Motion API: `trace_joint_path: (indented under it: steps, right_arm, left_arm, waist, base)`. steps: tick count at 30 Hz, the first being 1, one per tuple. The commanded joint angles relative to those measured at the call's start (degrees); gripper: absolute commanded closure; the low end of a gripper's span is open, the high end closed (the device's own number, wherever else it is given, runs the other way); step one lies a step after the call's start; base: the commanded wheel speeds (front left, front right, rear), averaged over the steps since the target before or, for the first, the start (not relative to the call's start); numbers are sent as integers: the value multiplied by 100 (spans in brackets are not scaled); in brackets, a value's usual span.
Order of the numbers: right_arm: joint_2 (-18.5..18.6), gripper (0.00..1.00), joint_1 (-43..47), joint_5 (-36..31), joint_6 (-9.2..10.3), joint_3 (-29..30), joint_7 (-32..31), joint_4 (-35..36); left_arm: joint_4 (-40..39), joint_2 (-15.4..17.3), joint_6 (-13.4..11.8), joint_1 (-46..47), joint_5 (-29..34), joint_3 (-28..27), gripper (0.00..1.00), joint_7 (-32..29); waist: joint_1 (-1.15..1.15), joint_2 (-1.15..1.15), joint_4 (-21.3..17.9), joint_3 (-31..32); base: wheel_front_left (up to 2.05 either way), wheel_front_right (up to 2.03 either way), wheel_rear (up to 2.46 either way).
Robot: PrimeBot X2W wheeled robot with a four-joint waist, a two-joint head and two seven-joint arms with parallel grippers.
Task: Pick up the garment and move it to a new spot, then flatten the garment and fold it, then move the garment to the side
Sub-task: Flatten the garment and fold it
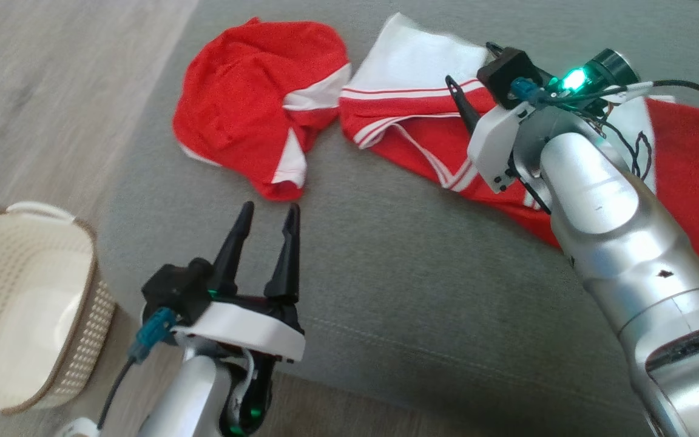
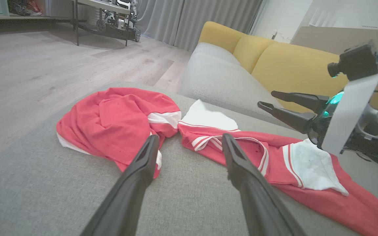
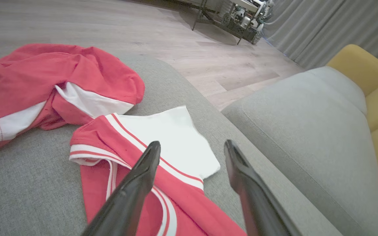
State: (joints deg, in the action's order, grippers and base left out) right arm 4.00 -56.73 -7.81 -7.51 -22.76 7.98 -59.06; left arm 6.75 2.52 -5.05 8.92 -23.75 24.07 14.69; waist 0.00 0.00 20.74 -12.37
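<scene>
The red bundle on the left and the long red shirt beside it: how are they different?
The red bundle is scrunched into a rounded heap; the long red shirt lies stretched out across the grey cushion. The bundle is mostly red with small white bands; the shirt shows a big white patch and thin stripes. The right gripper hangs open above the shirt, not the bundle. Both are red and white.

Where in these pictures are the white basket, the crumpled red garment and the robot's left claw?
white basket [image 1: 10, 267], head view, on its perforated inner wall.
crumpled red garment [image 1: 234, 103], head view, middle of its red cloth.
left gripper [image 1: 270, 209], head view, midway between its open fingertips.
</scene>
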Motion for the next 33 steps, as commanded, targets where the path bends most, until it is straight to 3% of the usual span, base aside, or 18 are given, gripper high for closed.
trace_joint_path:
  steps: [1,8,15,17,26,33]
  right_arm:
    - [-112,0,-219,117,2,-7,135,160]
    - [-85,0,113,401,2,852,574,306]
    - [-46,0,1145,852,2,1732,694,987]
    - [-47,0,1334,926,2,1820,696,1192]
    - [-86,0,3353,1693,2,1907,700,3365]
    - [-99,0,3969,1868,2,2020,701,3895]
  left_arm:
    - [-206,36,-15,258,68,-259,0,30]
    - [-237,36,32,268,177,-478,0,30]
    - [-276,36,73,279,209,-627,0,30]
    - [-273,36,80,278,212,-637,0,30]
    - [-216,36,116,135,253,-789,0,30]
    - [-150,36,119,82,245,-774,0,30]
  waist:
    - [0,0,-252,90]
    - [0,0,-926,316]
    - [0,0,-1518,441]
    - [0,0,-1585,452]
    - [0,0,-2085,419]
    - [0,0,-2101,383]
  base:
    - [0,0,0]
    - [0,0,0]
    - [0,0,0]
    - [0,0,0]
    - [0,0,0]
    - [0,0,0]
